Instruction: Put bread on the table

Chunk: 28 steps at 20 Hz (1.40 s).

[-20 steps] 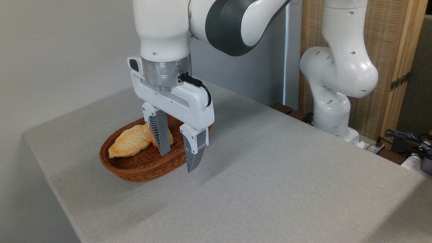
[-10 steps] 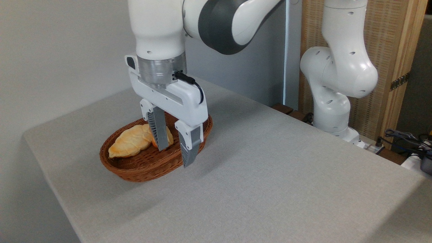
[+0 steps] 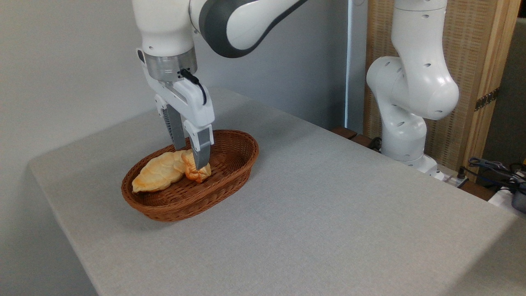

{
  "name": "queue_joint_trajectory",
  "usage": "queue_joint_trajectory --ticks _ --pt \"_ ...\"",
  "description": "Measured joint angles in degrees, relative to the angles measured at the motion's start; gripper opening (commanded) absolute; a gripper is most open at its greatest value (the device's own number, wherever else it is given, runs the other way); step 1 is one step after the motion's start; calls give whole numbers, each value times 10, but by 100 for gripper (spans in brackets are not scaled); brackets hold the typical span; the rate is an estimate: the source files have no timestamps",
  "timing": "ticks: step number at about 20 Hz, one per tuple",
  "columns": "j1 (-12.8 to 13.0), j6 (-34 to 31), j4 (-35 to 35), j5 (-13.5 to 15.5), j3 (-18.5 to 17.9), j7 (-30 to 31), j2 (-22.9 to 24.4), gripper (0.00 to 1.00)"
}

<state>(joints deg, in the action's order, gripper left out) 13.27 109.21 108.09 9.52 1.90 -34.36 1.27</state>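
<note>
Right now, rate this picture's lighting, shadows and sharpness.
Camera view: light is soft and even, no glare; the basket casts only a faint shadow on the table; gripper and bread look sharp; cables at far right are slightly soft.

The basket (image 3: 190, 174) is set on the left part of the table (image 3: 328, 213). Inside it the bread (image 3: 196, 169) is lodged against the right end of the longer loaf (image 3: 158, 173). The gripper (image 3: 190, 157) is positioned directly over the bread, fingers still above it.
</note>
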Motion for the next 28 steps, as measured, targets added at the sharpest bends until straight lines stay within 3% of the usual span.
queue_joint_trajectory --ticks 6,14,15,17,18,20,28 --pt "7 -1 4 1 52 0 -33 100" --pt "7 -1 4 1 65 0 -60 100" --pt "7 -1 4 1 65 0 -62 93" --pt "7 2 4 1 65 0 -67 60" --pt "7 3 4 0 65 0 -68 49" --pt "7 5 3 -2 65 0 -70 44" --pt "7 5 2 -3 65 0 -70 44"
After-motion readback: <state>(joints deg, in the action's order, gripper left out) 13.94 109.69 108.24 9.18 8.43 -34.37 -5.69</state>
